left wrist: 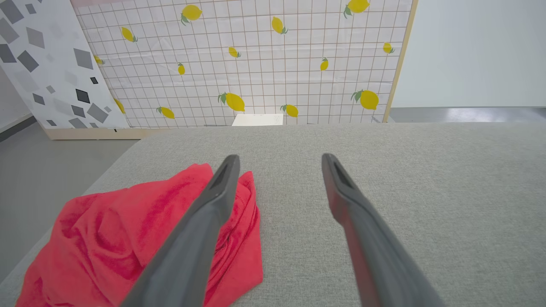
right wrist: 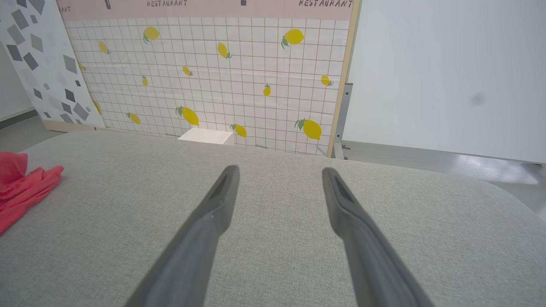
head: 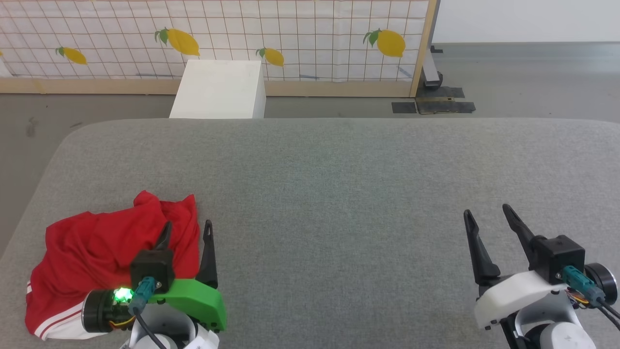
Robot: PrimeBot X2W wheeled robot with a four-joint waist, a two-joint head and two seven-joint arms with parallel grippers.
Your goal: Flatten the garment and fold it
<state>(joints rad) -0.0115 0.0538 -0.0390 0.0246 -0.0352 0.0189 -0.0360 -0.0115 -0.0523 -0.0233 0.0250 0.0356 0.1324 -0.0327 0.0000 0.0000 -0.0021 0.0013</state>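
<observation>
The garment (head: 92, 242) lies crumpled at the table's (head: 339, 194) near-left corner, partly under our open left end effector (head: 188, 224). Our right end effector (head: 486, 210), also open, hangs well apart. Soft and light (it'll sag), so we'd pinch a hem.

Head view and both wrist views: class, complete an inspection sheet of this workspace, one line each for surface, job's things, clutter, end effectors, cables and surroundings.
Surface: grey fabric pad, flat, with rounded corners.
Job's things: red garment crumpled in a heap at the pad's near left corner, not flattened; white striped trim shows at its near edge.
Clutter: nothing seen.
End effectors: left end effector open at the garment's right edge, holding nothing; right end effector open over bare pad, far from the garment.
Cables: left wrist cable and right wrist cable, black with teal plugs, behind the fingers.
Surroundings: white box, lemon-print panel, grey floor with dark tape patches.
</observation>
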